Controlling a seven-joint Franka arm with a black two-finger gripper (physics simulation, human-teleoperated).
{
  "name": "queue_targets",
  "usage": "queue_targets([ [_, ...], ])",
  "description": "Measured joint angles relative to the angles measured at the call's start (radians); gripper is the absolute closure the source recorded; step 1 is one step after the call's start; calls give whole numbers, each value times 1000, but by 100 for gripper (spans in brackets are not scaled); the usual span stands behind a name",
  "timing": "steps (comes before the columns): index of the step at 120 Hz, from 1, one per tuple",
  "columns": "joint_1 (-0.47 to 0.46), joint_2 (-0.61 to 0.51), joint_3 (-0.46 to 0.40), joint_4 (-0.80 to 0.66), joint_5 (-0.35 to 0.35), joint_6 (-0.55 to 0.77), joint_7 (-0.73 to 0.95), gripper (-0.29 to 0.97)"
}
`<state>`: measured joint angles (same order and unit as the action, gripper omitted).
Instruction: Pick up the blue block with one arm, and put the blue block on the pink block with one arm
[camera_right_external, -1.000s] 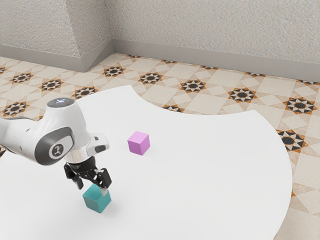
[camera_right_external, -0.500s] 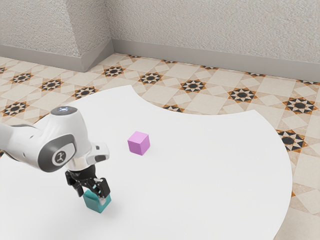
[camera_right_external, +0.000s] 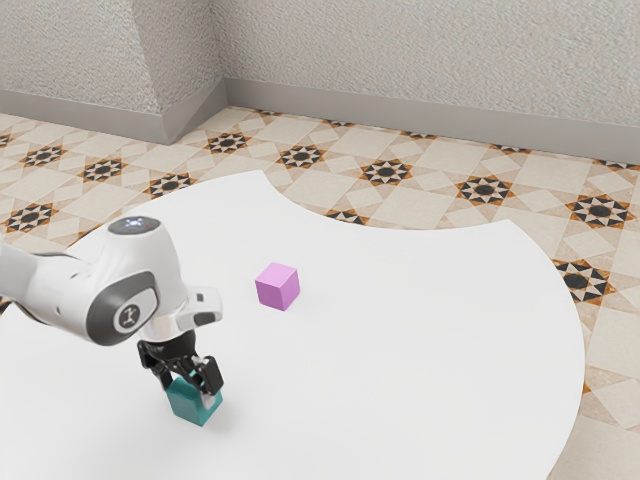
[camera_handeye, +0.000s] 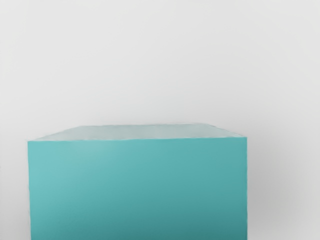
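Blue block (camera_right_external: 196, 406) clamped btwn hand (camera_right_external: 190, 386) fingers.

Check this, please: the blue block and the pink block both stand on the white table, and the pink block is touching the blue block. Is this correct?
Not quite. The pink block is not touching the blue block. It stands apart from it, with bare white table between them, as the exterior view shows. The rest holds: both blocks stand on the white table.
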<state>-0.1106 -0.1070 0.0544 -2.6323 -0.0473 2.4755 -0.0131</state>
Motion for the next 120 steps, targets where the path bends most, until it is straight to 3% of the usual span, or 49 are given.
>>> queue_targets([
  [65, 8, 56, 0, 0, -6, 64, 30, 0],
  [90, 8, 48, 1, 3, -3, 70, 33, 25],
  [105, 9, 16, -1, 15, 6, 70, 30, 32],
  [120, 8, 9, -1, 177, 65, 49, 26, 34],
])
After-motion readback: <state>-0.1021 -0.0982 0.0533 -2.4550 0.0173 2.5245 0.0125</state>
